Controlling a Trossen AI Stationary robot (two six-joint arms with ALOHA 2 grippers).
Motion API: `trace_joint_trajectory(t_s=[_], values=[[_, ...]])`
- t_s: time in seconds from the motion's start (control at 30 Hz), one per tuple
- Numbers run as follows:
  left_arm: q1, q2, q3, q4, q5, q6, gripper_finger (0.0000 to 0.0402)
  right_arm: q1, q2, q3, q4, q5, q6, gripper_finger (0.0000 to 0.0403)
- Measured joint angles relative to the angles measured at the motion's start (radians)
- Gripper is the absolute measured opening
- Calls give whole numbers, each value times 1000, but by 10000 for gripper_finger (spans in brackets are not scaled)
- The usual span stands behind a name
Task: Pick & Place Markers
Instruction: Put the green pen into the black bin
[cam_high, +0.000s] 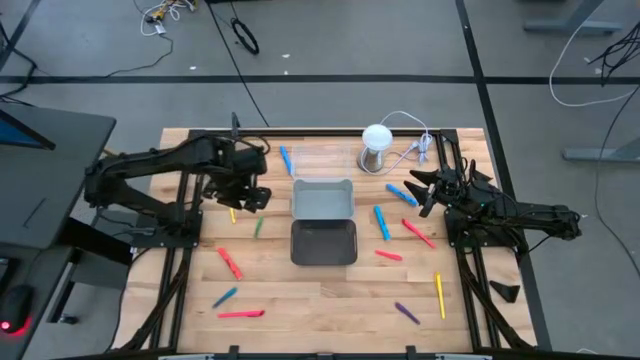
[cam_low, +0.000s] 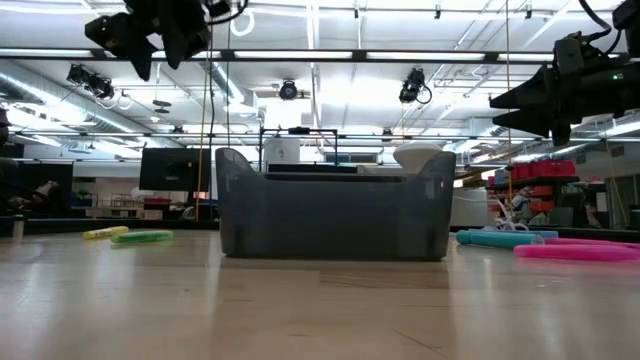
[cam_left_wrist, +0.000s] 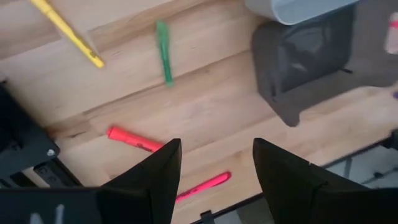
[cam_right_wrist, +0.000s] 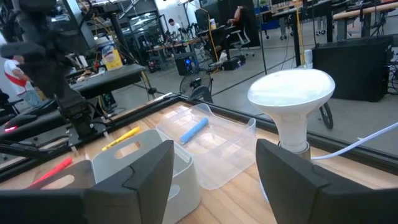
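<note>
Left end effector (cam_high: 252, 192): spread, empty, held left of grey trays (cam_high: 323, 200) | right end effector (cam_high: 418, 190): spread, empty, right of trays | markers (cam_high: 383, 222): scattered on counter (cam_high: 320, 300) around trays.

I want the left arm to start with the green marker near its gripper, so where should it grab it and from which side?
Grip the green marker at mid-barrel, coming straight down with the fingers across its width. It lies flat on bare wood, clear of the yellow marker and dark tray. The left gripper is open above it.
</note>
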Motion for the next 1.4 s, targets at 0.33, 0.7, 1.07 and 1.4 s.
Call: trace_joint_trajectory(t_s=[0.33, 0.7, 1.07, 1.4], values=[[-3, 88, 0, -22, -78, -74, 206, 0, 0, 0, 0, 0, 0, 231], [-36, 89, 0, -48, -123, -129, 206, 0, 0, 0, 0, 0, 0, 231], [-76, 88, -26, -16, -174, -212, 206, 0, 0, 0, 0, 0, 0, 231], [-96, 89, -179, 130, -118, -226, 206, 0, 0, 0, 0, 0, 0, 231]])
